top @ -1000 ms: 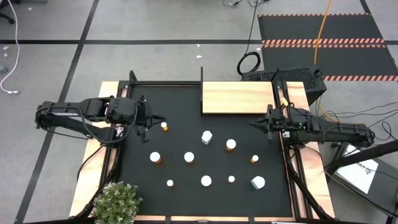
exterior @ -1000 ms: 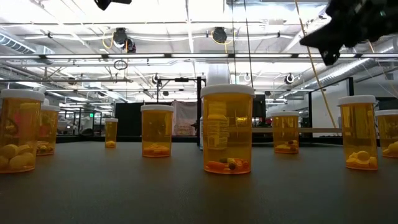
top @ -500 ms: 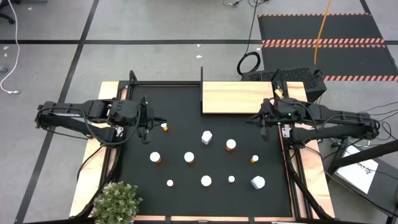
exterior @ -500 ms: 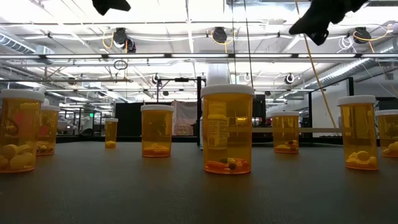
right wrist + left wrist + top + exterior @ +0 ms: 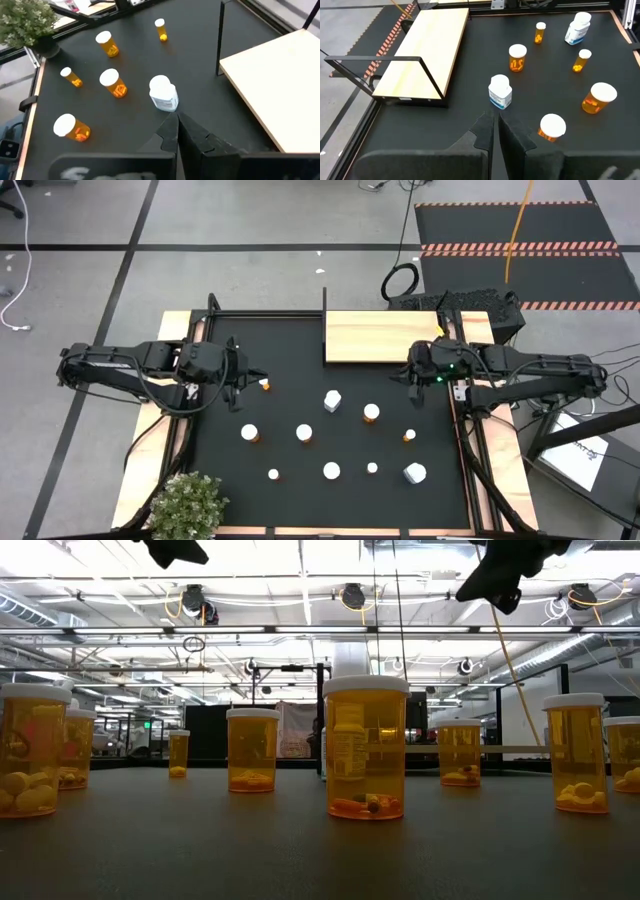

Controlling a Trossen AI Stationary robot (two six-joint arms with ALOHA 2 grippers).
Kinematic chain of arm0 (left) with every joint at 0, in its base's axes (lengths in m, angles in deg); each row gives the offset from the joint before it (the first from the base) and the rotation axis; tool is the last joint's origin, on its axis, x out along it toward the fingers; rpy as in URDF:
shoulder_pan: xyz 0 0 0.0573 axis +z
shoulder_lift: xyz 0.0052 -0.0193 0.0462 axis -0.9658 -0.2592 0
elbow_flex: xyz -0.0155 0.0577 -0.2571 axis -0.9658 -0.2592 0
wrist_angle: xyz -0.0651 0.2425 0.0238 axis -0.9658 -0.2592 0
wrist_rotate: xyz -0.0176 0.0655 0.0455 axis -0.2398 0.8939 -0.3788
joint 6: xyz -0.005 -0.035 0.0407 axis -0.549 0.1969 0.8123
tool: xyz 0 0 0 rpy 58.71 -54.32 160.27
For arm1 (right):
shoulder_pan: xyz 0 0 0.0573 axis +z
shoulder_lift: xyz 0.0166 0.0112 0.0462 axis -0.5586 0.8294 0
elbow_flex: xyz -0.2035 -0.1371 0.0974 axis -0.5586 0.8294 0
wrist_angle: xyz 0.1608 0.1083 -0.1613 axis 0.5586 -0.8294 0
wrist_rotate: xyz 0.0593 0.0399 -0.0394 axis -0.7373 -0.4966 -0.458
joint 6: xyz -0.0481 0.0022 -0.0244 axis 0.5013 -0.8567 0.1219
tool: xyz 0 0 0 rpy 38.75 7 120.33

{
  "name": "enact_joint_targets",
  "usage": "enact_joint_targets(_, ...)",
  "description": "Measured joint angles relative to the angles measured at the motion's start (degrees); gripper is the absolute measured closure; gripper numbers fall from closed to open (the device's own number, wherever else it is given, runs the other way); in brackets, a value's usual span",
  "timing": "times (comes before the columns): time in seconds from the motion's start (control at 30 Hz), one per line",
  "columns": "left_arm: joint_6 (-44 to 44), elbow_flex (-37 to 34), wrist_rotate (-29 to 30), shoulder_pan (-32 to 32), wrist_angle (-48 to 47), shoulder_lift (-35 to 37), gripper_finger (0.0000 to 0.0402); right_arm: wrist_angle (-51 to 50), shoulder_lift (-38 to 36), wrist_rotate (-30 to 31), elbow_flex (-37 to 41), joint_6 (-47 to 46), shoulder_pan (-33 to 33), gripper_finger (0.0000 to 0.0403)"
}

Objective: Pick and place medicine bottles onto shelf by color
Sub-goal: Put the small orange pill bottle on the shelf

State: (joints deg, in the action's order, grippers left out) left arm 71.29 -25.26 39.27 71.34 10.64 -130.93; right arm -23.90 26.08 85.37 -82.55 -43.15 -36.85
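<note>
Several medicine bottles stand upright on the black mat (image 5: 300, 355). Most are orange with white caps, such as one (image 5: 371, 413) right of the middle. A white one (image 5: 333, 399) stands near the middle and another (image 5: 414, 473) at the near right. The light-wood shelf (image 5: 380, 337) lies at the far right. My left gripper (image 5: 262, 373) hangs shut above the mat's left side, near a small orange bottle (image 5: 264, 383). My right gripper (image 5: 398, 376) hangs shut just in front of the shelf's near edge. In both wrist views the white bottle (image 5: 500, 91) (image 5: 163, 93) shows beyond the shut fingers.
A potted plant (image 5: 188, 505) stands at the table's near left corner. A thin black frame (image 5: 324, 310) rises at the shelf's left end. Black rails run along the mat's left and right sides (image 5: 462, 430). The mat's far left part is bare.
My right gripper has risen and come in from the table's right edge toward the middle, tipping up to a flatter slant and staying shut. No bottle has moved.
</note>
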Motion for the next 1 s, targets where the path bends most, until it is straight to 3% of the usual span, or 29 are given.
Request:
enact_joint_targets(0.37, -0.16, -0.1, 0.02, 0.0, 0.11, 0.0, 0.037, 3.33, 3.48, 14.7, 1.07, -4.3, 11.59, 0.0403)
enact_joint_targets(0.57, -1.03, -3.95, 0.05, 0.22, 1.75, -0.26, 0.037, 11.77, 5.62, 14.73, 5.15, -3.95, 15.85, 0.0403)
enact_joint_targets(0.7, -3.73, -5.68, 0.11, 1.81, 0.87, -1.11, 0.0365, 12.02, 6.39, 14.75, 5.86, -3.63, 17.33, 0.0403)
enact_joint_targets(1.0, -7.17, -5.66, 0.11, 5.16, -0.97, -5.3, 0.028, 11.38, 6.56, 14.71, 5.88, -2.74, 17.26, 0.0403)
